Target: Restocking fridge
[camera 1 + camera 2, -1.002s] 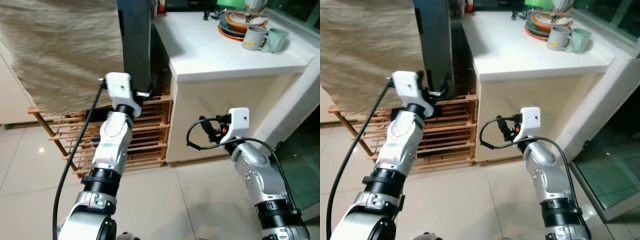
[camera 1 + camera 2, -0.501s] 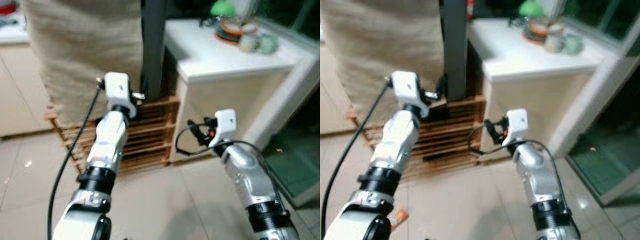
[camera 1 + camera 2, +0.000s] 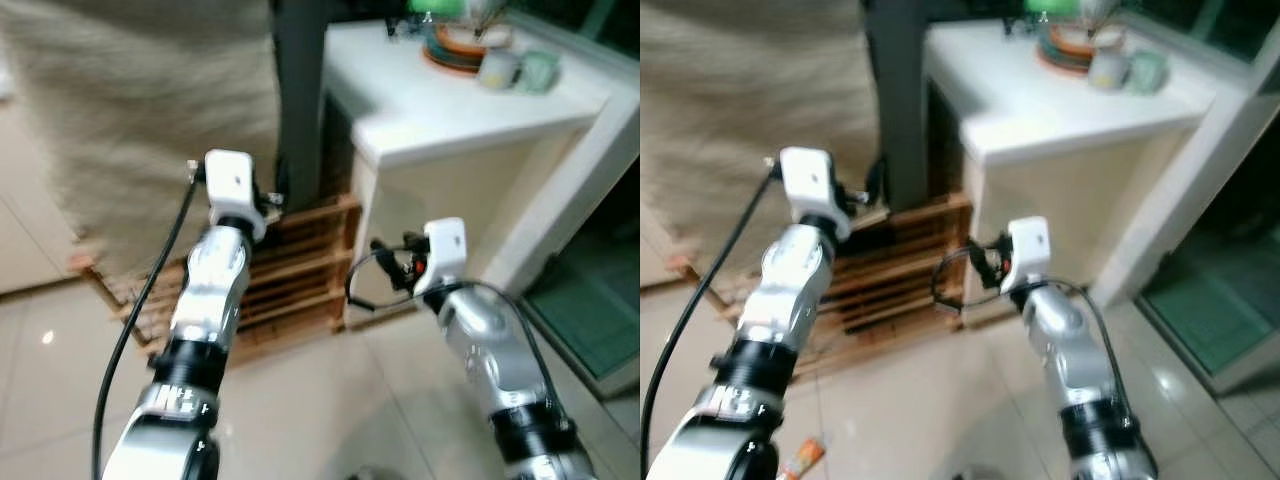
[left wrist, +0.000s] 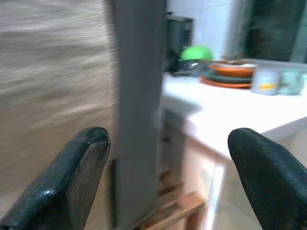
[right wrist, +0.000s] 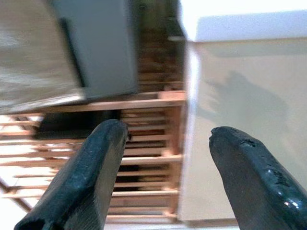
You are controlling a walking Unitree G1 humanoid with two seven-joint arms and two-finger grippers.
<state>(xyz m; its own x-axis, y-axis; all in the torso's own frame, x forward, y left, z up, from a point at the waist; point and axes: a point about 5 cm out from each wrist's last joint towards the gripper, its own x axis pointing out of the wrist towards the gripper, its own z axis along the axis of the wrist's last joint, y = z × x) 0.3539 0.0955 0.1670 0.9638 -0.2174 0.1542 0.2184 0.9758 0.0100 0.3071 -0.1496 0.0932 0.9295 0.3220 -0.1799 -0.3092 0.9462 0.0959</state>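
Fridge (image 3: 300, 110), a tall dark grey body, stands at 12 o'clock in the head views, raised on a slatted wooden rack (image 3: 290, 270) that sits on the tiled floor (image 3: 300, 420). A tan woven cloth (image 3: 150, 110) hangs over the fridge's side toward 10 o'clock and drapes down to the rack. Just beside the fridge, toward 2 o'clock, stands a white counter (image 3: 450, 115); a dark gap separates the two. At the counter's far end sit stacked plates (image 3: 462, 52), two mugs (image 3: 515, 70) and a green rounded item (image 3: 432, 6), all blurred. A small orange object (image 3: 800, 460) lies on the floor at 7 o'clock; what it is cannot be told.

Left end effector (image 4: 168, 158) is raised in front of the fridge's lower edge, just above the rack, its two black fingers (image 4: 72, 177) spread wide apart and holding nothing. Its silver arm rises from 7 o'clock with a black cable running alongside.

Right end effector (image 5: 168, 163) is held lower, near the counter's beige front panel at 4 o'clock, pointing toward the rack, fingers (image 5: 86, 177) likewise wide apart and empty.
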